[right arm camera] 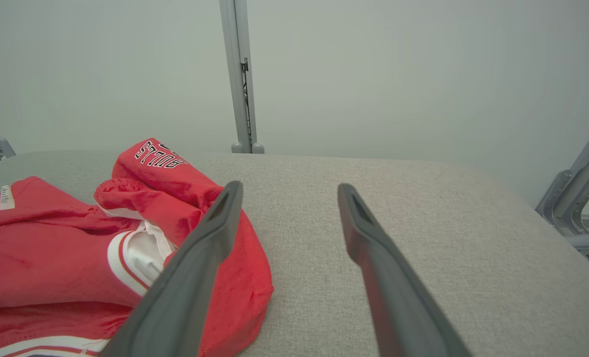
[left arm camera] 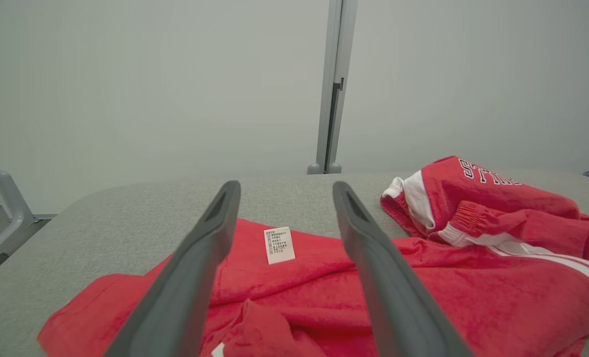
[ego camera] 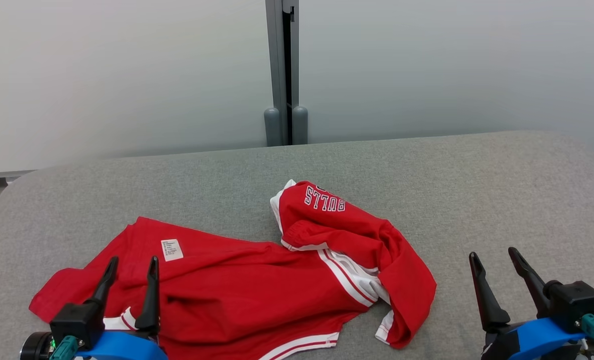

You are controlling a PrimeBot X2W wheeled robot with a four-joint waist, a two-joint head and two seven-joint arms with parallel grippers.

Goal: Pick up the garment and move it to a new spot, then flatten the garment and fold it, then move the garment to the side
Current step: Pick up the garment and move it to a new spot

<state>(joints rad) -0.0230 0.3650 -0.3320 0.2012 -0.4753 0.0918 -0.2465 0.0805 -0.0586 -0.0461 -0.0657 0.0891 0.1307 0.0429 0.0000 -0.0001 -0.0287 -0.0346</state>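
The garment (ego camera: 246,285) is a red sports piece with white stripes and "BULLS" lettering, lying crumpled on the grey padded table (ego camera: 427,175). A white care label (ego camera: 172,249) faces up on its left part. My left gripper (ego camera: 132,263) hovers open over the garment's near-left edge, nothing between its fingers. In the left wrist view the garment (left arm camera: 448,292) spreads under the open left gripper (left arm camera: 287,188), with the label (left arm camera: 279,245) between the fingers. My right gripper (ego camera: 494,257) stands open over bare table, right of the garment. The right wrist view shows the garment (right arm camera: 51,253) left of the right gripper (right arm camera: 289,187).
A pale wall with a grey vertical post (ego camera: 282,70) stands behind the table. The table's right half (ego camera: 527,200) is bare grey fabric. Metal frame legs (right arm camera: 572,198) show off the table's right end, and another leg (left arm camera: 1,198) off its left end.
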